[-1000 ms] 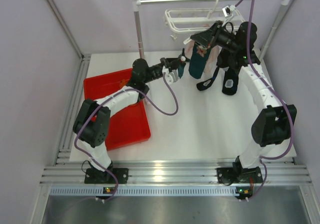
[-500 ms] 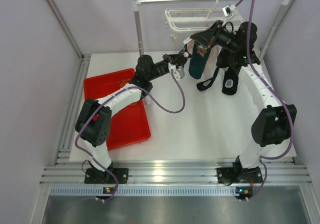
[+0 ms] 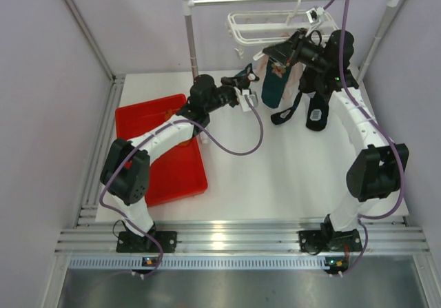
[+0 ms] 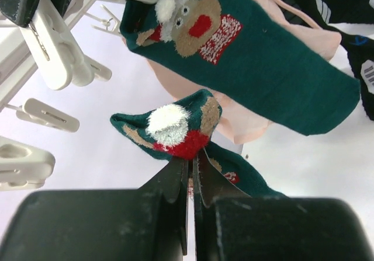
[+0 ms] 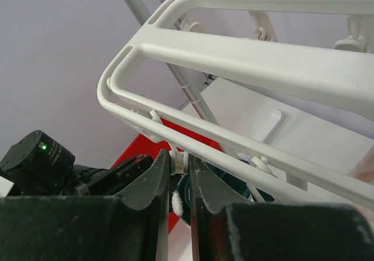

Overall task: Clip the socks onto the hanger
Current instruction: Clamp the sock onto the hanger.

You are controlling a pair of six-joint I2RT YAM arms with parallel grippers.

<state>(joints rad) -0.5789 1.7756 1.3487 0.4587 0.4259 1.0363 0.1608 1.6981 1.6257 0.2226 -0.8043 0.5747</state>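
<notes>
Left gripper [image 4: 190, 160]: jaws clamped on the red-and-white tufted end of a teal sock [image 4: 175, 126], held just below a second sock [image 4: 263, 62], also teal, hanging among the clips with a pink sock [image 4: 248, 124] behind it. Right gripper [image 5: 180, 163]: jaws nipped on a white clip [image 5: 179, 153] under the hanger [image 5: 245, 51] frame. Hanger hooked on the rail [image 3: 241, 0]; red tray [image 3: 186, 177] at table left.

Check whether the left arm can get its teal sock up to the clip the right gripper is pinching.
Probably yes: the left gripper holds the teal sock just under that clip, nothing visibly between them.
</notes>
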